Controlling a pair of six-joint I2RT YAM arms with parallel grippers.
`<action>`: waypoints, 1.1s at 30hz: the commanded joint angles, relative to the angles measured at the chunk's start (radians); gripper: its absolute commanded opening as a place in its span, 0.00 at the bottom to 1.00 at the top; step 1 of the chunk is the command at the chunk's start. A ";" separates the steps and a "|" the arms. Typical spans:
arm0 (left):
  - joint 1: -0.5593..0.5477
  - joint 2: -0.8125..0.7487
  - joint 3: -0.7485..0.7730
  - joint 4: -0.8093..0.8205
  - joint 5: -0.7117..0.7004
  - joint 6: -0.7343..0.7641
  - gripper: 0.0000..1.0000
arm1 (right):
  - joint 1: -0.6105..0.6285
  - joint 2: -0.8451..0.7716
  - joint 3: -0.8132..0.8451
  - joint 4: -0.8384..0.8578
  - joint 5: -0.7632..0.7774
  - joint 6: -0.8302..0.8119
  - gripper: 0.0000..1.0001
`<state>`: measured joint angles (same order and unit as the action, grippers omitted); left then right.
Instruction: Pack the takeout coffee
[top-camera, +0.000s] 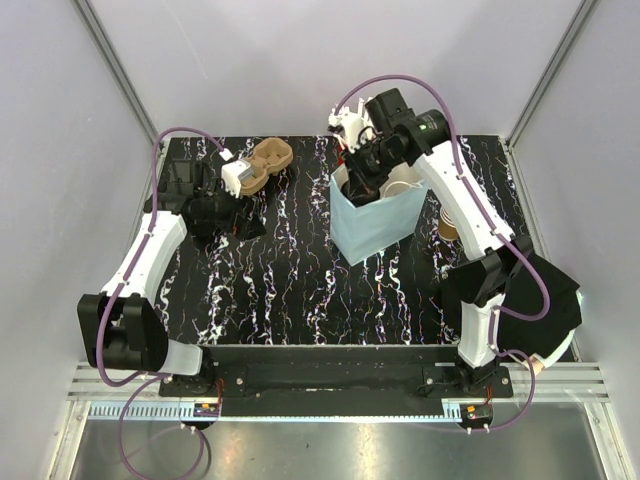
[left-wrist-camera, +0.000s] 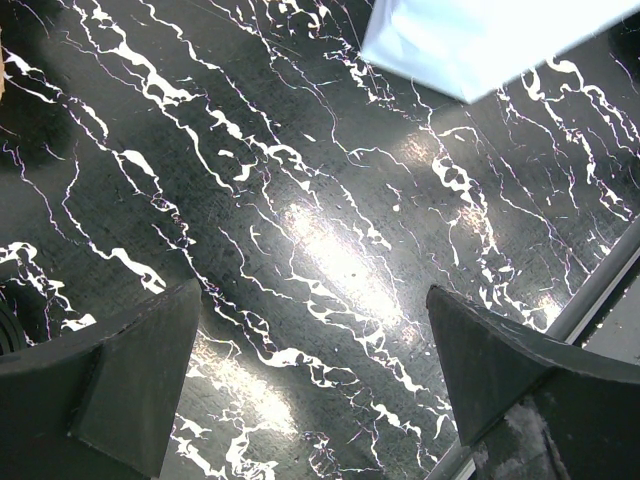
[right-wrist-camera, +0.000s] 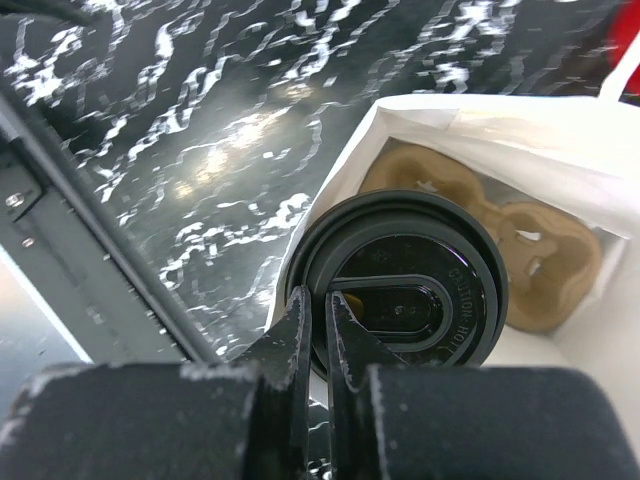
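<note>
The right gripper (right-wrist-camera: 318, 300) has its jaws drawn to a narrow slit, pinching the rim of the black lid on the takeout coffee (right-wrist-camera: 410, 290) (the cup's tan body is hidden under that lid). The cup hangs inside the open mouth of the pale blue paper bag (right-wrist-camera: 470, 130), close against one white inner wall; whether it touches the bottom cannot be told. Beside it, on the bag's floor, lies a brown pulp cup carrier (right-wrist-camera: 540, 260) with its wells facing up. From above, the right arm rises from its base, bends at the elbow and reaches down over the far corner of the upright bag.

The left gripper (left-wrist-camera: 312, 292) has its jaws spread wide with nothing between them, hanging over the black marbled table (left-wrist-camera: 300, 200). The left arm is folded back at the table's left side, well apart from the bag. Near it on the table rests a second pulp carrier (top-camera: 270, 157). A stack of brown cups (top-camera: 449, 225) stands just beyond the bag's right side.
</note>
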<state>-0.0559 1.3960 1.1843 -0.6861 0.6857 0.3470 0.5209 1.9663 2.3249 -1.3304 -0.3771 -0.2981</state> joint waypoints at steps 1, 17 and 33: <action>0.007 -0.012 -0.003 0.039 0.031 -0.005 0.99 | 0.022 -0.044 -0.012 0.007 -0.068 0.031 0.00; 0.011 -0.014 -0.005 0.039 0.029 -0.002 0.99 | -0.016 -0.020 0.122 0.039 0.207 -0.007 0.00; 0.011 -0.020 -0.009 0.042 0.034 -0.002 0.99 | -0.113 0.028 0.041 0.103 0.190 -0.022 0.00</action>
<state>-0.0509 1.3960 1.1843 -0.6857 0.6857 0.3428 0.4019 2.0010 2.3966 -1.2976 -0.2016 -0.3012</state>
